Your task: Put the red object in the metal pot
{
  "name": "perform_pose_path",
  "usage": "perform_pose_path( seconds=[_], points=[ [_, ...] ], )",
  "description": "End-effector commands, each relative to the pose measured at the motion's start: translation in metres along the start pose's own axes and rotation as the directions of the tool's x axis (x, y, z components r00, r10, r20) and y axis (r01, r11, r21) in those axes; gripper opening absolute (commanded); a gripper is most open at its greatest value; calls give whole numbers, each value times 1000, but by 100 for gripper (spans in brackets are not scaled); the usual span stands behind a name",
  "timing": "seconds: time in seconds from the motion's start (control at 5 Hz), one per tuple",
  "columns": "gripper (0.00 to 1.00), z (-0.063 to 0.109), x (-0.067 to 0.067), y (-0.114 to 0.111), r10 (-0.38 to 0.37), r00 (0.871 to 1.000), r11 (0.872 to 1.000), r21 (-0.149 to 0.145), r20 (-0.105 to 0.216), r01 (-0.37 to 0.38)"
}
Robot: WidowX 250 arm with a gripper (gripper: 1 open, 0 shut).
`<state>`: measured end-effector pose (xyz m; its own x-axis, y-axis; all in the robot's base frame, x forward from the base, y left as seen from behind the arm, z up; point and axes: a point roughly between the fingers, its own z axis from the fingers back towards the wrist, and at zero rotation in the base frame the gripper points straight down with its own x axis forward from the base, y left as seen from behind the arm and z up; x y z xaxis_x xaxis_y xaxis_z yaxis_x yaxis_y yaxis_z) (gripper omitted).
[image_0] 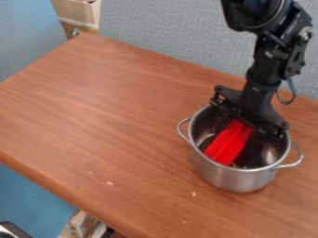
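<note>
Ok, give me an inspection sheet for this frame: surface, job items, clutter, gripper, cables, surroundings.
Surface: brown wood-look tabletop, a few small pale specks toward the near side.
Job items: red block inside the stainless-steel pot, lying tilted; the pot stands upright, two loop handles visible.
Clutter: nothing seen on the tabletop.
Gripper: black gripper reaches down into the pot at the block's upper end; its fingertips are hard to make out, but it appears open around the block.
Cables: a thin dark cable loops beside the arm's wrist.
Surroundings: grey textured panel behind, blue surface at the left, pale wooden item at the far corner, dark object at the lower left edge.
</note>
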<state>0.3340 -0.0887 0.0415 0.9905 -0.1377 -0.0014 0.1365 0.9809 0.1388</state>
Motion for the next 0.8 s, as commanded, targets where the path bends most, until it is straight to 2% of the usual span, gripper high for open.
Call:
perform_pose_path(
  seconds=[0.0, 0.6],
  points=[
    [100, 21, 13, 8, 30, 997, 1000, -11, 65, -29],
    [100, 37, 15, 12, 45, 996, 999, -8, 81, -45]
  ],
)
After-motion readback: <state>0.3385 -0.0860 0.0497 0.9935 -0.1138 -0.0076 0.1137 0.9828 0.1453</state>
